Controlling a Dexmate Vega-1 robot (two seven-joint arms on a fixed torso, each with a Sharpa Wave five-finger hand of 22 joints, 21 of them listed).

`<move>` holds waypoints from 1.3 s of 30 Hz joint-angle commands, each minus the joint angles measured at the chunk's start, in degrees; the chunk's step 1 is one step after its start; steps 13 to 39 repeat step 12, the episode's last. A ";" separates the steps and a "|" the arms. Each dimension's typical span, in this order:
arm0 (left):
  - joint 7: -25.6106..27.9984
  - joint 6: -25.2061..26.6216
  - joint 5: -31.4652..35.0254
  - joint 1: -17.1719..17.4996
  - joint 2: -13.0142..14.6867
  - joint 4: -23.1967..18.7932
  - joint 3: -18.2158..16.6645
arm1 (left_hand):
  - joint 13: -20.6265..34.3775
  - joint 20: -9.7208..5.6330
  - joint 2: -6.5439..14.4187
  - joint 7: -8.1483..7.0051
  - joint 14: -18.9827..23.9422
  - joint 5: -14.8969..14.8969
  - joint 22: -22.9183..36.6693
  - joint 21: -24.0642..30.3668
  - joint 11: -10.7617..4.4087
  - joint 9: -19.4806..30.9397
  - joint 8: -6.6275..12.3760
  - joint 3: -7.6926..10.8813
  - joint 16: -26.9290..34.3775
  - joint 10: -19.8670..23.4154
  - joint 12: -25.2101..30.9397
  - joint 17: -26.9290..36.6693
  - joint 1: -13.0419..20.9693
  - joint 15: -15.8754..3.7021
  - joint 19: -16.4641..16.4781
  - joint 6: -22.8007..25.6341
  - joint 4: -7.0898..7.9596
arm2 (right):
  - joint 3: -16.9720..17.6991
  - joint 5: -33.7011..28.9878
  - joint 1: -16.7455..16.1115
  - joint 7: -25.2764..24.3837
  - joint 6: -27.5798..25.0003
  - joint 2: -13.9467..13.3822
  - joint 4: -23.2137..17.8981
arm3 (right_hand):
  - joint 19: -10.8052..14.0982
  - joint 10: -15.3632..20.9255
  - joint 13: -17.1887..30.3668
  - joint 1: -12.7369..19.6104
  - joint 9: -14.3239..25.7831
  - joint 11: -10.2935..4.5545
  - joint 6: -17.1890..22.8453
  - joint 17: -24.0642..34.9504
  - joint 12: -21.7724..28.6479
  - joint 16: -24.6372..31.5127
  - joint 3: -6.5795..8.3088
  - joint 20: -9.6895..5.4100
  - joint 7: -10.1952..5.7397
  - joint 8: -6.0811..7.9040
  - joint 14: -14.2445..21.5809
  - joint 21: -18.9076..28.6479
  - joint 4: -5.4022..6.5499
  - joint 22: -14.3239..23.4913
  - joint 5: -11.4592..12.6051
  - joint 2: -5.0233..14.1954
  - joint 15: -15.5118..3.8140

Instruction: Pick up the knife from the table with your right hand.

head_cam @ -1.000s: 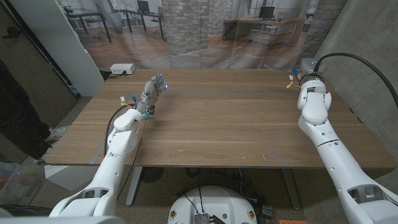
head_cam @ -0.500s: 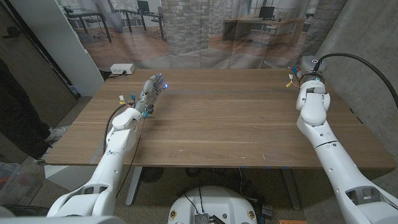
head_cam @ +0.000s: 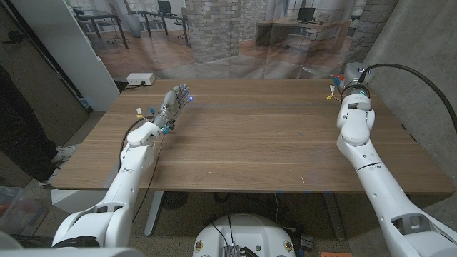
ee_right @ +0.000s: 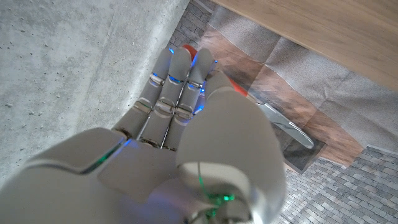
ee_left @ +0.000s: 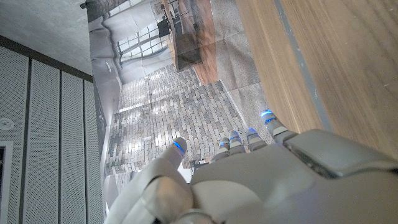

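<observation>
One knife is showing in the right wrist view, its serrated blade jutting sideways past the right hand, whose fingers are closed around the red handle. It is held higher than the top of the wooden table. Left hand is idling with fingers apart, holding nothing, far across that table.

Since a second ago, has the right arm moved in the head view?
Yes. The right arm has shifted slightly to the left; its robot hand holds the knife.

One knife, apparently serrated; two robot hands: left robot hand, right robot hand; one table.
</observation>
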 commanded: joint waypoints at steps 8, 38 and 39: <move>-6.44 -2.74 1.84 -7.46 0.65 12.20 -0.20 | 0.30 0.04 2.39 0.34 -0.46 0.41 0.32 -0.20 0.14 0.24 0.07 -0.18 0.03 -0.18 0.08 0.03 -0.39 0.18 0.11 0.02 0.10 | -1.09 -2.44 1.70 -3.05 -2.29 1.27 1.96 | -0.70 0.01 0.20 1.40 10.70 -0.22 8.56 0.52 -0.09 -0.38 -0.02 -3.88 0.08 -0.49 0.32 1.17 0.16 -0.20 0.32 1.49 -4.91; -6.28 -2.85 2.77 -8.65 -0.18 13.97 -0.07 | 0.30 0.04 2.38 0.30 -0.49 0.41 0.32 -0.23 0.18 0.24 0.03 -0.19 0.02 -0.24 0.06 0.04 -0.39 0.22 0.11 -0.08 0.10 | -0.33 -1.57 1.73 -3.28 -2.18 1.07 2.36 | -0.83 0.03 0.21 1.39 10.84 -0.22 8.59 0.65 -0.12 -0.60 0.00 -3.94 0.15 -0.54 0.21 1.48 0.22 -0.32 0.34 1.53 -4.92; -6.28 -2.85 2.77 -8.65 -0.18 13.97 -0.07 | 0.30 0.04 2.38 0.30 -0.49 0.41 0.32 -0.23 0.18 0.24 0.03 -0.19 0.02 -0.24 0.06 0.04 -0.39 0.22 0.11 -0.08 0.10 | -0.33 -1.57 1.73 -3.28 -2.18 1.07 2.36 | -0.83 0.03 0.21 1.39 10.84 -0.22 8.59 0.65 -0.12 -0.60 0.00 -3.94 0.15 -0.54 0.21 1.48 0.22 -0.32 0.34 1.53 -4.92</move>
